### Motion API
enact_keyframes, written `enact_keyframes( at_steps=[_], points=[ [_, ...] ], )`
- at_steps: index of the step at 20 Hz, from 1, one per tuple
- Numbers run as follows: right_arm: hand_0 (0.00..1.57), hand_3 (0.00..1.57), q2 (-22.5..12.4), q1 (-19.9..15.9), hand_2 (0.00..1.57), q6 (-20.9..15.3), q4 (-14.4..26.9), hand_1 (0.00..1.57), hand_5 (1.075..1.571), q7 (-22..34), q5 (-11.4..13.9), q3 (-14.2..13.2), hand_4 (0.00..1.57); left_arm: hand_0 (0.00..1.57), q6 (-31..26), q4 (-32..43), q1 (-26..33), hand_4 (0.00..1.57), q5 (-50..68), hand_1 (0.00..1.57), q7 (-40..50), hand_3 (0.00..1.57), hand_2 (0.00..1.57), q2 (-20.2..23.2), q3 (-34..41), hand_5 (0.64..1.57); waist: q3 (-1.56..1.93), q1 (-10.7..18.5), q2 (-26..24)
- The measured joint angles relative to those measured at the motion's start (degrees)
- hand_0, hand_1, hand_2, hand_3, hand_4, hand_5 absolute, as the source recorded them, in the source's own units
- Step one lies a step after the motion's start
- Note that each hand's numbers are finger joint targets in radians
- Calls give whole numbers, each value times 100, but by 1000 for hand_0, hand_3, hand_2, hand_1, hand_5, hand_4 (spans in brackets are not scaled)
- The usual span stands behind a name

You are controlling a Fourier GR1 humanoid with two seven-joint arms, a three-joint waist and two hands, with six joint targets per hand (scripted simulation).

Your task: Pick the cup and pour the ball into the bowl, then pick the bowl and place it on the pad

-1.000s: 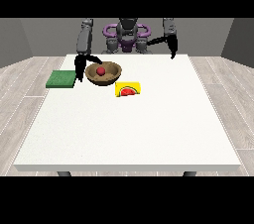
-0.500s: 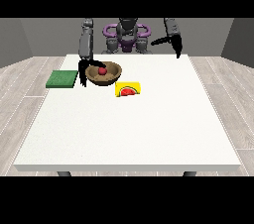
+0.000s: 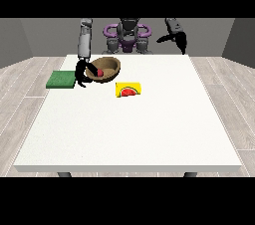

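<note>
**Bowl tilted at the robot hand, pad just to its left**

At the view's left, the green pad [image 3: 61,79] is seen lying flat near the counter's [image 3: 129,134] left edge. Just right of it, the robot hand at the view's left [image 3: 80,73] is set against the left rim of the brown bowl [image 3: 104,69], with dark fingers seemingly hooked over that rim; the bowl appears to be gripped there, though the curl of the fingers cannot be read clearly. The bowl is tipped, its opening turned toward the camera, and the red ball [image 3: 100,72] is seen inside it. No cup can be made out.

No pouring is judged done, with the bowl's transfer in hand. The pad lies directly left of the bowl, close by and apart from it, so a short leftward carry is called for; this hand is far the nearer one.

Right of the bowl, a yellow card with a watermelon picture [image 3: 128,89] rests on the counter. At the far right, the other robot hand [image 3: 180,40] is held raised above the counter's back edge, holding nothing; its fingers cannot be judged.

The counter is white and wide, on a pale plank floor, with grey walls behind.
</note>
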Motion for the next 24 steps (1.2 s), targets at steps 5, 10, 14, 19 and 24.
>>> enact_keyframes(
  at_steps=[5,10,14,19,24],
  points=[
    [1571,1047,-84,-52,1571,-817,7,1571,1567,891,528,345,862,0,-152,226,78,955,128,0,-65,0,0,63,108,1423,48,72,-265],
    [1571,858,-11,-306,1571,-1018,-14,1571,1564,2524,935,826,823,0,-236,799,411,996,301,0,-170,0,0,161,406,1410,161,-388,-970],
    [1571,785,-217,-657,1571,-631,-249,1571,1568,3638,1076,1084,816,0,-126,1223,722,1006,315,0,-297,0,0,226,634,1407,196,-868,-1490],
    [1571,728,-515,-559,1571,-160,-634,1571,1571,4115,931,1011,777,0,-97,1294,917,1003,369,0,-333,0,0,281,782,1418,215,-1158,-1668],
    [1571,217,-1176,-446,1571,315,-746,1571,1570,3868,723,648,878,0,-195,1183,885,1096,439,0,-522,0,0,339,853,1448,225,-1085,-1237]
  ],
)
